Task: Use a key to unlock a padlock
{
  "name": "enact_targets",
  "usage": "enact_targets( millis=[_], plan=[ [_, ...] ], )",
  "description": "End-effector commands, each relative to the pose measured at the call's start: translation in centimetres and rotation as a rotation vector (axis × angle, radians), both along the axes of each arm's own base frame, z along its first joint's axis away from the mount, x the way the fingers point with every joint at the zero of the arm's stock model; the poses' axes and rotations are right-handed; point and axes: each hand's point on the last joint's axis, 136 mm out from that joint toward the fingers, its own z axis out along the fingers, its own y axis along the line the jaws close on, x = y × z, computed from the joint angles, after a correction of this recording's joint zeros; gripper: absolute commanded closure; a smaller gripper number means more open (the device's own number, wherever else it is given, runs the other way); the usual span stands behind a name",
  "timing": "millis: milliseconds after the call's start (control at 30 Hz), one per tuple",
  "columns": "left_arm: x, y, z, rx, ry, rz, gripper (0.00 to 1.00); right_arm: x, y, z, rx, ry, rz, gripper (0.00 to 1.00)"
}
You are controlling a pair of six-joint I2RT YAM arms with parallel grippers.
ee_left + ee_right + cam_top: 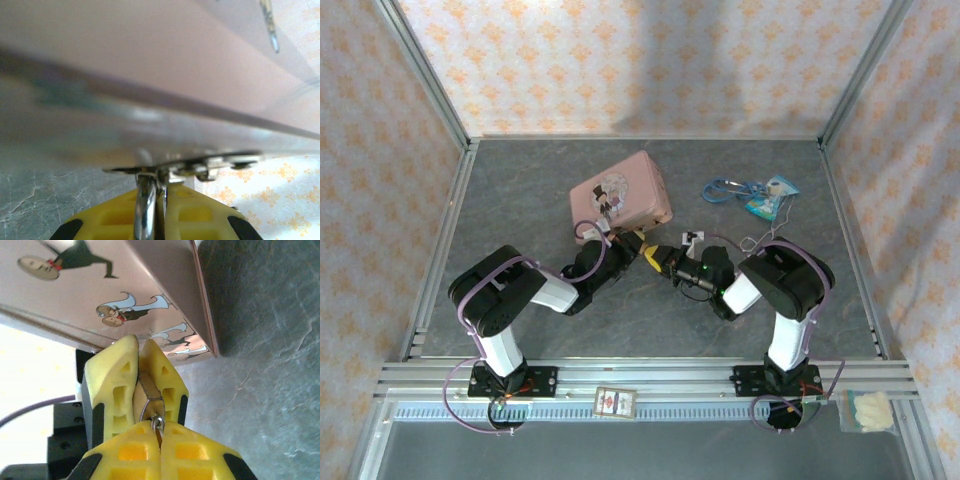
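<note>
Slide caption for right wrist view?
Right gripper, shut on tiny silvery key, meets small brass padlock pinched by left gripper; pink rectangular cartoon tin behind.

No legible text, brand, number or sign found; pink tin (620, 196) carries cartoon figures on its lid, with no lettering made out; teal packet (770, 197) shows printing too small to read; small card (615, 402) on the front rail bears a printed face, too small and blurred to read.
</note>
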Motion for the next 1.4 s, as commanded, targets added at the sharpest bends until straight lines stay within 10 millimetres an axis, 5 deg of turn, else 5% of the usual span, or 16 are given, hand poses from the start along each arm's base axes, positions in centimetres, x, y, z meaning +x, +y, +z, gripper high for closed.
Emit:
enact_targets(
  millis=[0, 200, 267, 533, 800, 1067, 1367],
  plan=[
    [-0.9, -0.4, 4.1, -0.097, -0.149, -0.04, 1.0, 0.4, -0.3, 3.3, 0.177, 0.037, -0.008, 1.0],
    [-2.2, -0.2, 5.9, -0.075, -0.339, -0.085, 1.0, 0.4, -0.6, 8.0, 0.54, 0.297, 0.063, 1.0],
    [-2.6, 0.0, 6.3, -0.08, -0.393, -0.089, 1.0, 0.5, -0.6, 8.2, 0.637, 0.448, 0.081, 1.0],
    [-3.3, -1.1, 6.4, -0.052, -0.514, -0.137, 1.0, 2.7, -0.2, 13.5, 0.805, 0.44, 0.113, 1.0],
    [-3.4, -1.9, 7.3, 0.012, -0.611, -0.171, 1.0, 4.5, -3.2, 13.3, 0.949, 0.495, -0.07, 1.0],
    [-2.1, -0.7, 6.0, -0.032, -0.514, -0.088, 1.0, 4.2, -1.6, 14.0, 0.844, 0.371, 0.005, 1.0],
    [-1.2, 0.9, 2.5, -0.036, -0.354, -0.013, 1.0, 3.0, -1.0, 8.0, 0.521, 0.233, -0.038, 0.78]
  ],
)
